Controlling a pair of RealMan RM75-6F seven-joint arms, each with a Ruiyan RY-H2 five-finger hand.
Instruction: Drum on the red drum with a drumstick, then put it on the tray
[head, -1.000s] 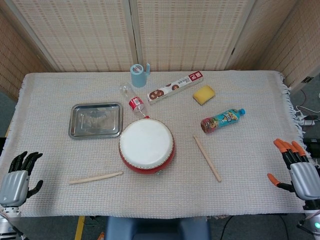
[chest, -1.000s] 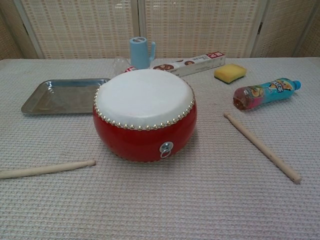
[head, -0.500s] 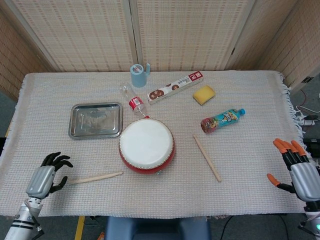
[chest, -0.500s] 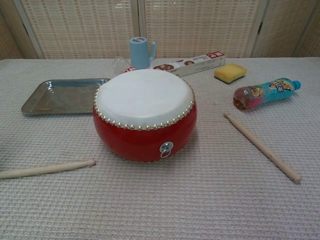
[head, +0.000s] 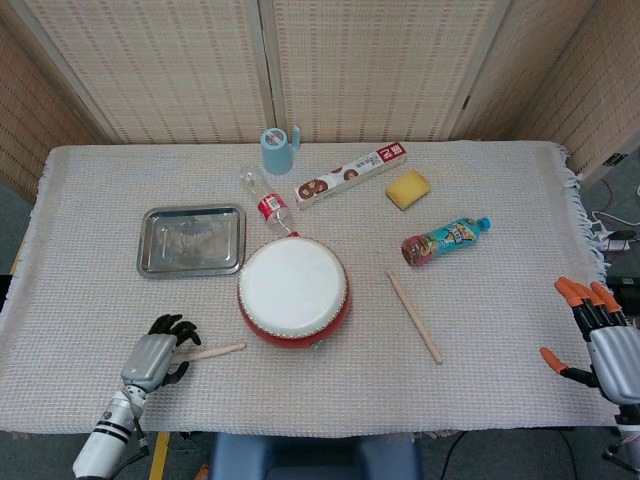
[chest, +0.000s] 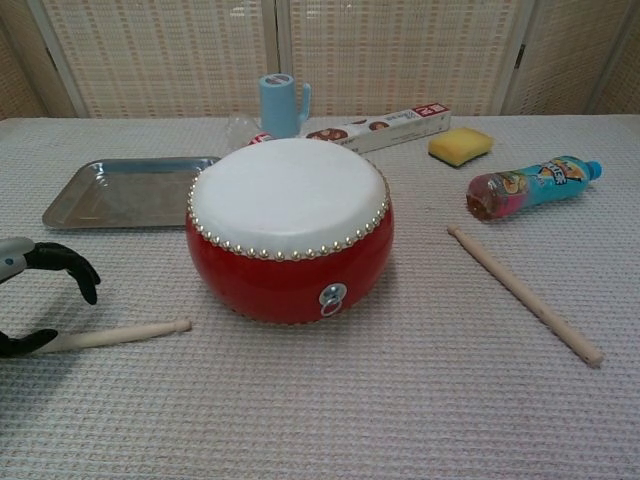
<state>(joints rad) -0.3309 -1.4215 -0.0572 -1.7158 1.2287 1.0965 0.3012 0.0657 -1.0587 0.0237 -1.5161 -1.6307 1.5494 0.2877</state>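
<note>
Drumstick (head: 205, 351) lies under the left hand (head: 160, 352), whose fingers arch apart, not gripping it. Drumming on the red drum (head: 293, 291) just right of that hand, then the tray (head: 150, 262) placement beyond it, both remain.

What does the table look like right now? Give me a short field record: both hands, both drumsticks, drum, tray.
left hand: over the butt of the left drumstick, fingers apart, stick lying on the cloth, not lifted
right hand: at the table's right edge, fingers spread, holding nothing
right drumstick: flat on the cloth, right of the drum, untouched
red drum: centre, upright, white head up
tray: behind-left of the drum, nothing on it
</note>
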